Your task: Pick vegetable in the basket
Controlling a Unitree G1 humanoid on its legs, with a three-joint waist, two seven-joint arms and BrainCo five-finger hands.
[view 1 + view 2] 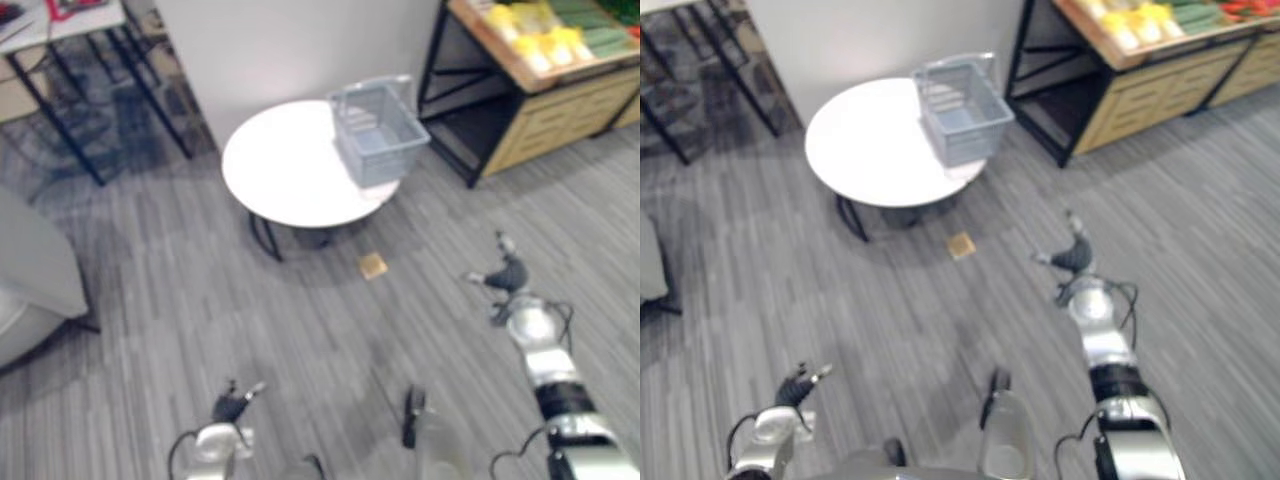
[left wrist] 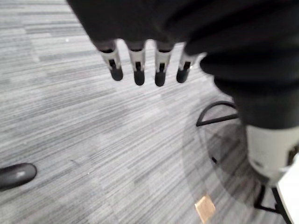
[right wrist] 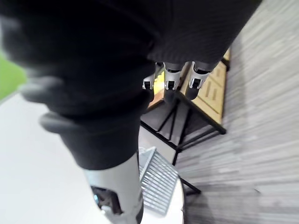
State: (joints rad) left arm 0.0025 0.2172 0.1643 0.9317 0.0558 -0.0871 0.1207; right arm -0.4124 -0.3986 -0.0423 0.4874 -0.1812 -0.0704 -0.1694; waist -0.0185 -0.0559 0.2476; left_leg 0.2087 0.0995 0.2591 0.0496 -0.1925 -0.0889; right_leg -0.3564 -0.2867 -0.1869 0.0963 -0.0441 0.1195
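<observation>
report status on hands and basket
Left hand and right hand open, empty. Basket on round table edge, looks empty. Vegetables on shelf beyond. Tan square on floor before table.

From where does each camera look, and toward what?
Left eye: on the head, down at table, basket, shelf; left hand and right hand low.
Right eye: same scene, slightly from the right.
Left wrist: along its straight fingers at floor and tan square.
Right wrist: along its fingers toward shelf and basket.
Shared: the eyes also show square and basket.
</observation>
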